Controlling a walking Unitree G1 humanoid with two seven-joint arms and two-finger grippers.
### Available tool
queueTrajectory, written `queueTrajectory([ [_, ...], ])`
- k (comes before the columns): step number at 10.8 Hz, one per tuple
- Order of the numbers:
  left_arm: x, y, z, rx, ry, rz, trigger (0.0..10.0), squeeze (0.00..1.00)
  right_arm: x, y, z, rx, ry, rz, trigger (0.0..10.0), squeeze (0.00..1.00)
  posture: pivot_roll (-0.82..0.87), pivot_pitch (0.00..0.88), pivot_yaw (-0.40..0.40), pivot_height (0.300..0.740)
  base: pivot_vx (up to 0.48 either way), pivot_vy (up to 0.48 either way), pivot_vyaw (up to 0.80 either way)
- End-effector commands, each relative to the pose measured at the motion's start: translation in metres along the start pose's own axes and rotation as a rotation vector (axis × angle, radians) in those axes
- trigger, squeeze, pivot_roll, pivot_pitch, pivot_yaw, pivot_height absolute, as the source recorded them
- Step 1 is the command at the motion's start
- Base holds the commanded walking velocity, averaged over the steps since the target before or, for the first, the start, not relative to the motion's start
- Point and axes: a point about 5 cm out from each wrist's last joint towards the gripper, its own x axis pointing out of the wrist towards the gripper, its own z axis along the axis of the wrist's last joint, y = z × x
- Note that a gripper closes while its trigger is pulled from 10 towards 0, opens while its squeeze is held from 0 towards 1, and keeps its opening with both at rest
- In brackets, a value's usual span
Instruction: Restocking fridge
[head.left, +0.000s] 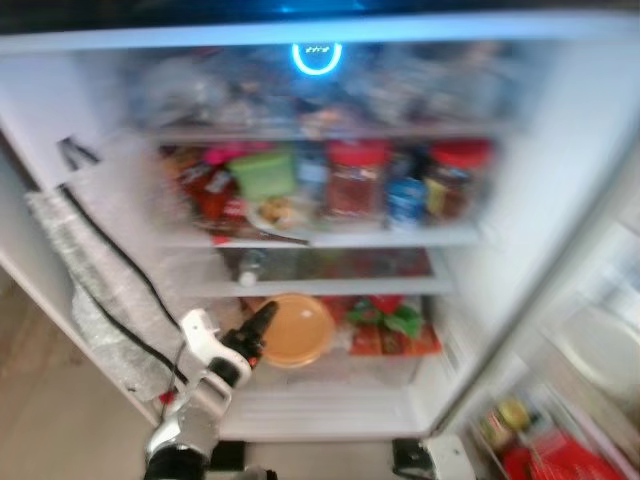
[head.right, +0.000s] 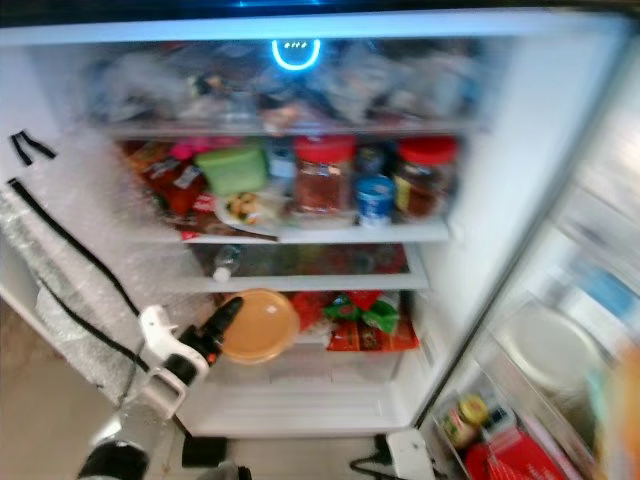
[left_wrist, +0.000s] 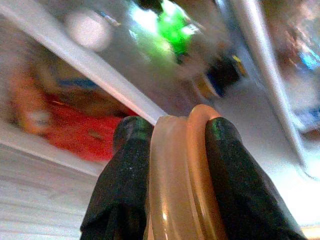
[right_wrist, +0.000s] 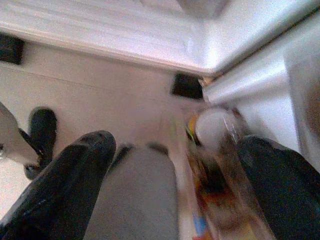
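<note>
The fridge (head.left: 330, 250) interior is brightly lit from within, and a blue-white ring of reflected light (head.left: 316, 58) glows at the top centre of its front edge. Both head views are softly blurred all over, worst on the top shelf (head.right: 290, 125) and along the door (head.right: 560, 340) at the right. The wrist views are smeared, with near black fingers (left_wrist: 235, 180) fairly sharp and backgrounds washed out.

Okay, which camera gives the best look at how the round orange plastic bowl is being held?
The left wrist view: the left gripper's black fingers pinch the round orange plastic bowl's rim up close. Both eye views show the whole bowl, blurred, in front of the fridge's lower shelf.
</note>
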Motion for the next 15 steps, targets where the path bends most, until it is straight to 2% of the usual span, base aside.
queueTrajectory([
  [1,0.003,-0.004,-0.001,-0.013,0.005,-0.009,10.0,0.00,-0.001,0.000,-0.004,-0.002,0.009,0.000,10.0,0.00,0.00,0.000,0.035,0.660,0.307,0.000,0.00],
  [9,0.004,-0.005,-0.005,-0.023,0.020,-0.016,10.0,0.00,-0.001,0.002,-0.004,-0.011,0.009,0.007,10.0,0.00,0.01,0.000,0.033,0.660,0.311,0.000,0.00],
  [14,0.008,-0.007,-0.006,-0.029,0.022,-0.026,10.0,0.00,-0.001,0.002,-0.004,-0.015,0.009,0.010,10.0,0.00,0.00,0.000,0.033,0.660,0.311,0.000,0.00],
  [15,0.014,-0.007,-0.003,-0.061,0.005,-0.008,10.0,0.00,-0.001,0.002,-0.004,-0.017,0.009,0.012,10.0,0.00,0.00,0.000,0.031,0.660,0.000,0.000,0.00],
])
